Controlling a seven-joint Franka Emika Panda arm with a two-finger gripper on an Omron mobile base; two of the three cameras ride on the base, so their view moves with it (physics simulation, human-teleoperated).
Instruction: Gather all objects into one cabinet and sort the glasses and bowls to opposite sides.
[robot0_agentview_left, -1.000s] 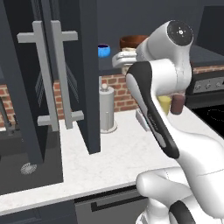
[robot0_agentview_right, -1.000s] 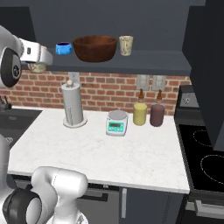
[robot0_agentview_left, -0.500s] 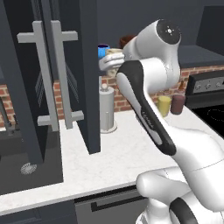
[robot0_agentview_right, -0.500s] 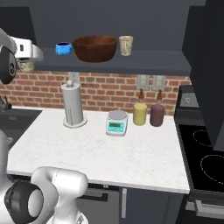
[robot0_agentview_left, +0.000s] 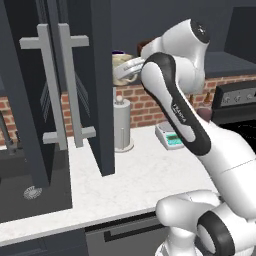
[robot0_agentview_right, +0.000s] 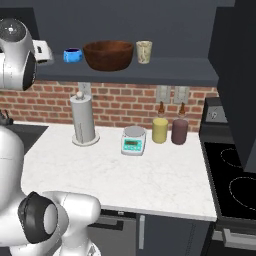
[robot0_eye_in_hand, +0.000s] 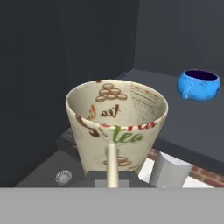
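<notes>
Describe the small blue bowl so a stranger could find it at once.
Look at the dark shelf above the brick wall, over the counter. Three things stand along it: the blue bowl is at the left end, beside the big wooden bowl. It is much smaller, glossy bright blue, unlike the pale cup at the right.

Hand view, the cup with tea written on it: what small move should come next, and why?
Probably ease the cup forward onto the shelf, left of the blue bowl: it hangs short of the shelf edge, with the sink below.
</notes>
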